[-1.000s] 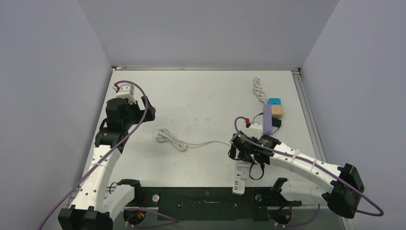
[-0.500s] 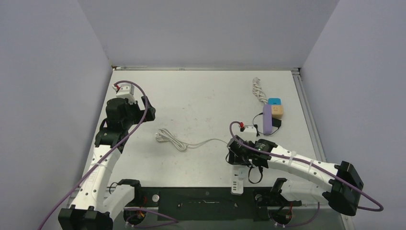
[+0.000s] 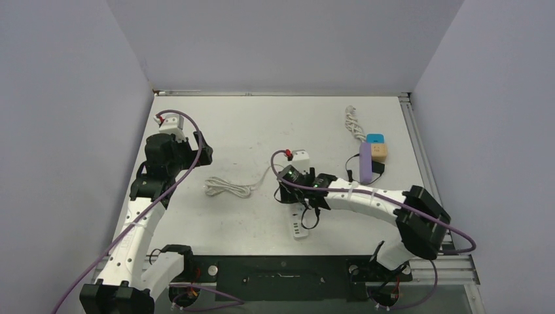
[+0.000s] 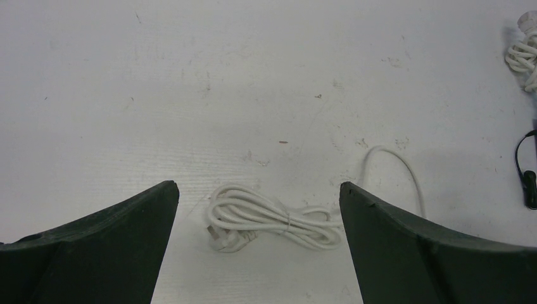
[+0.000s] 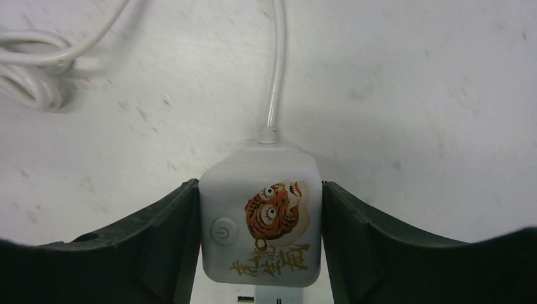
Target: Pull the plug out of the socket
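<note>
The socket is a white power strip [image 3: 300,224] whose head [image 5: 261,218] carries a tiger sticker and a power button. My right gripper [image 5: 259,183] is shut on that head, both fingers pressed against its sides. Its white cord [image 5: 276,69] runs off to a tied coil [image 3: 226,190]. A black cord [image 3: 313,218] loops beside the strip; the plug itself I cannot make out under my right wrist [image 3: 292,190]. At the left my left gripper [image 4: 258,185] is open above the table, with the coil [image 4: 272,218] lying between and beyond its fingers.
A purple bar [image 3: 366,163], a blue block [image 3: 375,138] and a tan block [image 3: 379,150] sit at the back right, next to a second white cable bundle [image 3: 354,124]. Walls close in the table on the left, back and right.
My right gripper has closed on the strip's head and dragged the strip left and away from the near edge. The coil slid a little left. The left arm has not moved.
</note>
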Controlling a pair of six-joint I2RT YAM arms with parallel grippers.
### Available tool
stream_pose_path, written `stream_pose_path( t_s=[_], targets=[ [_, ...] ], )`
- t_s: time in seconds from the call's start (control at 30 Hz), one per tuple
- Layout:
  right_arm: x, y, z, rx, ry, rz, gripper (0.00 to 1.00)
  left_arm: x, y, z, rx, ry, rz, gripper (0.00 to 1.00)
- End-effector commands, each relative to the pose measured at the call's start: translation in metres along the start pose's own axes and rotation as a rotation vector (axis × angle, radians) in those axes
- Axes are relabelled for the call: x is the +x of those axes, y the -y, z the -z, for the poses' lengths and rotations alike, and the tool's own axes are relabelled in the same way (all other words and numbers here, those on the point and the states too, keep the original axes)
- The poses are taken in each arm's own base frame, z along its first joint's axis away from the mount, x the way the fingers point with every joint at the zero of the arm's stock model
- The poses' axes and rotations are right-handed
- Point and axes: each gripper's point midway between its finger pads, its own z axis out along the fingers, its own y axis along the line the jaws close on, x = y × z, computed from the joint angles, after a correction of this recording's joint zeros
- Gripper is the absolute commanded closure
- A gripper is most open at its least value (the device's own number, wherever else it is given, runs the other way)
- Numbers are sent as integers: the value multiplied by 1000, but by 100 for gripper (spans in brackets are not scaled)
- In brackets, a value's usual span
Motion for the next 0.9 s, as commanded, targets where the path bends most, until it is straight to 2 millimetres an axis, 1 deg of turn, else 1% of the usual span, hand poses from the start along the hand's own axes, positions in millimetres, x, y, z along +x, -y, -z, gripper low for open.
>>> stream_pose_path(
  t_s=[0.0,0.13,0.17,0.23,0.27,0.3,0.33,0.37,0.43,0.5,0.57,0.63,0.7,0.77,0.87],
  targets=[
    [-39,-65,-44,-149,95,92,68,-8,4,-1,15,28,-3,4],
    [-61,-102,-79,-189,113,143,67,-7,5,-1,17,25,-4,4],
    [-70,-114,-84,-211,123,151,66,-8,5,-1,18,27,-4,4],
    [-73,-129,-99,-232,109,180,62,-7,5,-2,19,24,-4,4],
    [-76,-135,-103,-241,109,193,60,-6,6,-2,21,22,-4,4],
    [-78,-139,-108,-243,105,206,56,-6,6,-2,21,21,-4,4],
    [-77,-141,-114,-239,97,225,48,-6,6,-2,22,21,-4,4],
    [-80,-143,-115,-239,100,235,42,-6,7,-3,23,19,-4,4],
    [-87,-145,-111,-241,113,247,28,-4,7,-4,24,14,-3,4],
    [-97,-145,-104,-255,130,252,12,-3,8,-5,28,10,-2,4],
    [-110,-146,-93,-273,159,263,2,-3,9,-6,30,12,1,4],
    [-122,-145,-80,-283,194,283,0,-6,11,-7,39,20,5,4],
    [-133,-141,-67,-296,230,288,5,-10,13,-9,45,32,11,4],
    [-143,-137,-55,-330,267,283,7,-16,15,-11,45,49,27,4],
    [-151,-130,-39,-384,326,294,9,-24,21,-16,64,64,64,4]
  ],
)
